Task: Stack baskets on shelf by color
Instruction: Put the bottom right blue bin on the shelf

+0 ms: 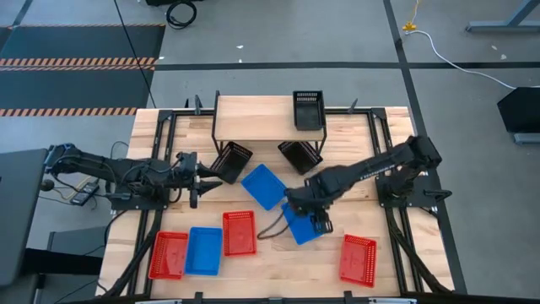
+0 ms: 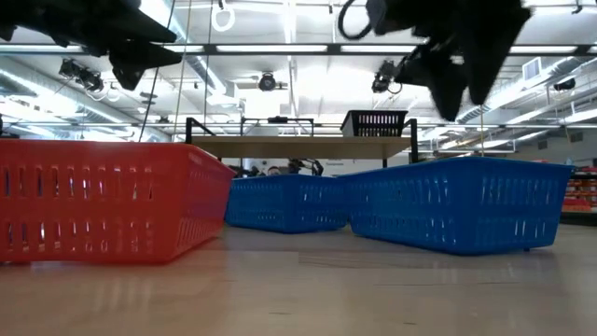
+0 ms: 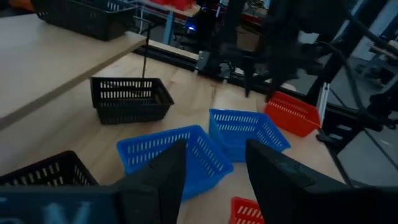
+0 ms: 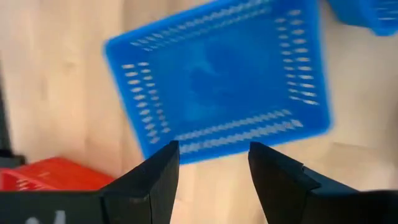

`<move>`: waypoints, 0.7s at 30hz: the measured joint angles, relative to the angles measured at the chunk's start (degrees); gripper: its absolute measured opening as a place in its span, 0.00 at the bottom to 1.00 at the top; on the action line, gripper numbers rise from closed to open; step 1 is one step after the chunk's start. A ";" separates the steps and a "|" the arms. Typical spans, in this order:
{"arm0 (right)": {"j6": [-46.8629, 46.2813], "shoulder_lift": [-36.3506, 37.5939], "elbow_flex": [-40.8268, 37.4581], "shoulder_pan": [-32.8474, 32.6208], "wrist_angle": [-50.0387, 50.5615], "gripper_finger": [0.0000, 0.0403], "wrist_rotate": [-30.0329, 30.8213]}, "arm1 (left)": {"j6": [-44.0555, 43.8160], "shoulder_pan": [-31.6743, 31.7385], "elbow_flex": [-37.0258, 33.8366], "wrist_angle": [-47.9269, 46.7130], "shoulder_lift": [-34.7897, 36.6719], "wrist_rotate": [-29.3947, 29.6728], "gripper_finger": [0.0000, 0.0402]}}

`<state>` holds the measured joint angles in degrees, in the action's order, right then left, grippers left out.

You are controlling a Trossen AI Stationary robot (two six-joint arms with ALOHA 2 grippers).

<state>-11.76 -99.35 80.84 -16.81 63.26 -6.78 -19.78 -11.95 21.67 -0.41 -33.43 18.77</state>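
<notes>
The shelf (image 1: 253, 118) stands at the table's far edge with one black basket (image 1: 308, 110) on its right end. Two black baskets (image 1: 230, 160) (image 1: 301, 156) lie on the table in front of it. My right gripper (image 4: 214, 174) hangs open, pointing down, above a blue basket (image 4: 224, 81) at mid-table (image 1: 302, 226), clear of it in the low view (image 2: 466, 201). A second blue basket (image 1: 264, 186) lies just left of it. My left gripper (image 1: 207, 177) is open, held level at the table's left, pointing toward the blue baskets (image 3: 174, 155).
Along the near edge sit a red basket (image 1: 169, 255), a blue basket (image 1: 204, 251) and another red one (image 1: 239, 232). A third red basket (image 1: 358, 259) lies near right. The shelf's left and middle are bare wood. Black frame rails run along both table sides.
</notes>
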 joint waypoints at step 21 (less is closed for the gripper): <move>-10.68 0.00 -9.79 -12.05 -17.33 0.49 11.38 | 2.05 -1.48 -2.46 6.02 -3.08 1.76 0.43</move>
<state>-22.45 -99.35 71.04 -28.86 45.93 4.60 -17.73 -13.43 19.21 5.61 -36.51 20.53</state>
